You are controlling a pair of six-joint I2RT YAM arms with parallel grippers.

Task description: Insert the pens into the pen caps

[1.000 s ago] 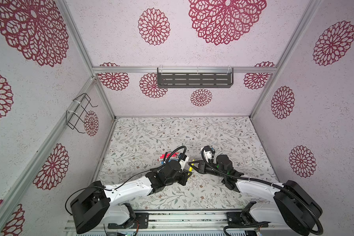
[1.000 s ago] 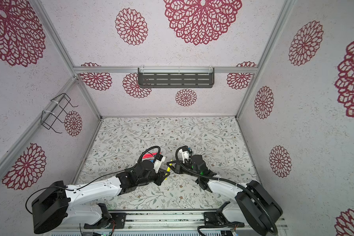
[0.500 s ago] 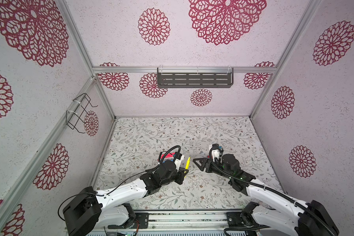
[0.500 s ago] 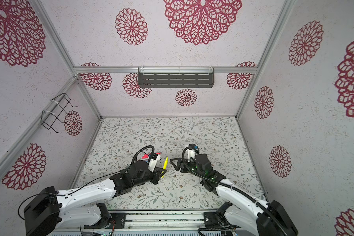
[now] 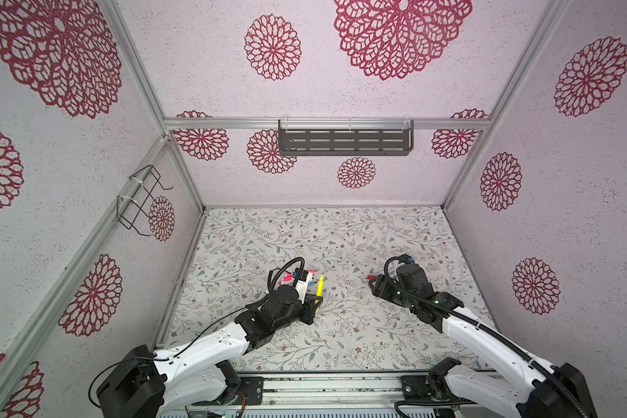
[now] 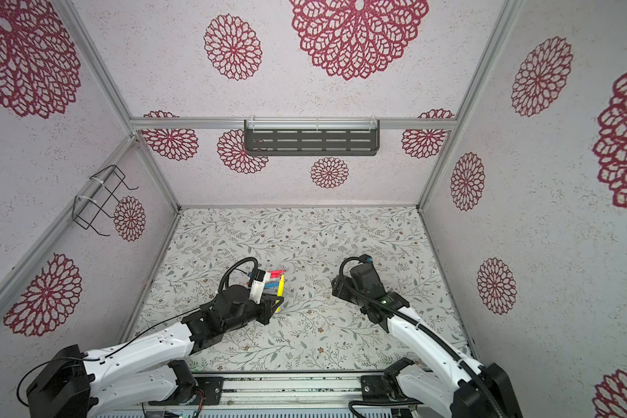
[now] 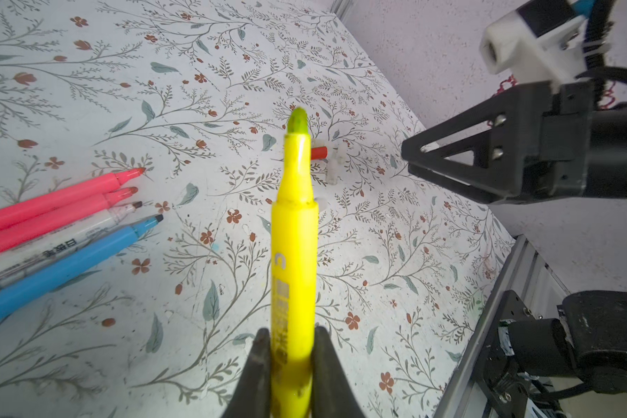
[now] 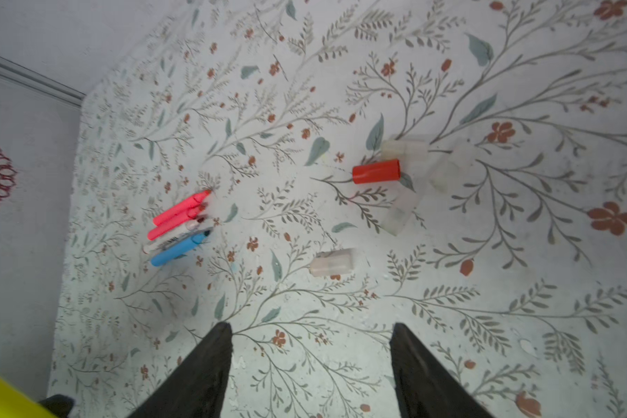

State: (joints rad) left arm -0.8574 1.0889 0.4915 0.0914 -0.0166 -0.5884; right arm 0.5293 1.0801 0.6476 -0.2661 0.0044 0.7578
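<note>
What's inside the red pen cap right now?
No pen sticks out of the red cap; it lies on its side beside clear caps. Its opaque wall hides the interior. The yellow pen is in the left gripper.

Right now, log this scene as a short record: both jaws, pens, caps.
left jaws: shut on yellow pen, tip bare
right jaws: open, holding nothing, over the table
loose pens: two pink pens, white pen, blue pen, side by side, uncapped
red cap: lying on table, no pen in it
clear caps: scattered near red cap, no pens in them
</note>
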